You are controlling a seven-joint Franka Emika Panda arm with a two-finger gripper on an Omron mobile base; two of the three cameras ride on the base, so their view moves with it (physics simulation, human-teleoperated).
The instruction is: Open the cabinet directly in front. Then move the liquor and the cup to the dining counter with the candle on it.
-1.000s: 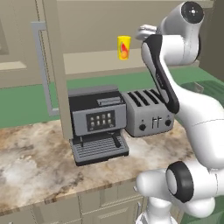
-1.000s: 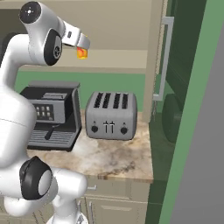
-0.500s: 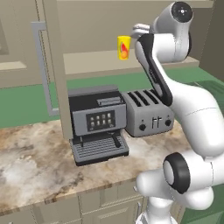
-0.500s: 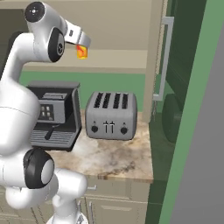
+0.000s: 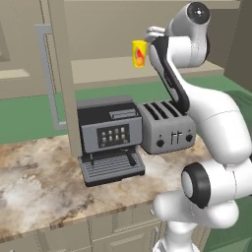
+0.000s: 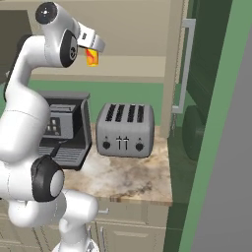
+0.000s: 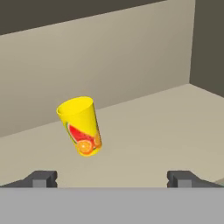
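Gripper (image 7: 112, 178) of the white arm stands with its two dark finger tips spread wide and nothing between them, raised to shelf level inside the beige wall cabinet (image 5: 61, 74), whose panelled doors with long silver bar handles hang open.

Step in hand, by judgement: approach to the small bright yellow tumbler, the cup (image 7: 81, 126). In the hand view it sits left of the midline between the finger tips and some way ahead, so the hand should shift toward the cup until the cup lies centred in the gap, then advance level along the pale shelf board (image 7: 144, 140). Closure should fall on the middle of the wall, below the flared rim. The tumbler narrows toward its base and looks light; a glancing touch from one finger tip could tip it or push it toward the back panel, so a slow, square entry is advised.

Condition of the cup: it rests on its base on the cabinet shelf, clear of the walls, with a red-orange fruit mark facing the hand. From the left base view the cup (image 5: 139, 53) stands just beside the forearm, above the grey four-slot toaster (image 5: 165, 127) and the black espresso machine (image 5: 108, 140) on the marble worktop (image 5: 34, 182).
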